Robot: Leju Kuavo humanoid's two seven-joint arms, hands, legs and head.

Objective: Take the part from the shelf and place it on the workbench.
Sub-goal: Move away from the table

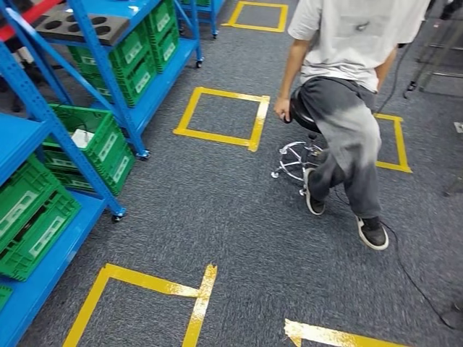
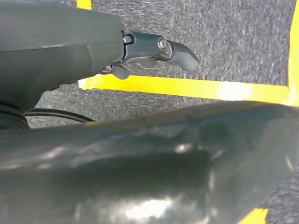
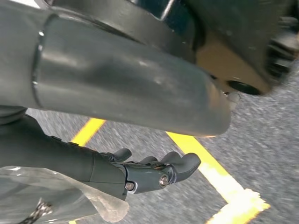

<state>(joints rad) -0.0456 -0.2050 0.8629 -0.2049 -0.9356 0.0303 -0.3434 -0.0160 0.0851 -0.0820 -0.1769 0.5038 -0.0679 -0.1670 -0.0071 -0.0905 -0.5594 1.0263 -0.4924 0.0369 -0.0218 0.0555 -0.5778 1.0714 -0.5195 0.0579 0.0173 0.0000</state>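
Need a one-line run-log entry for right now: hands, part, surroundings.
left hand: hanging, holds nothing | right hand: clear bag against it, grip unclear | blue shelf left | seated person ahead

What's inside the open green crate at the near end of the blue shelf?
The green crate between the blue shelves holds one white object. The crate walls and a shelf post hide the rest of its interior.

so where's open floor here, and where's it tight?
Open: the carpet between the blue shelf and the person on the stool, and inside the yellow tape square by the shelf's wheels. Tight: the shelf bays, packed with green crates, and around the stool base with its trailing cable.
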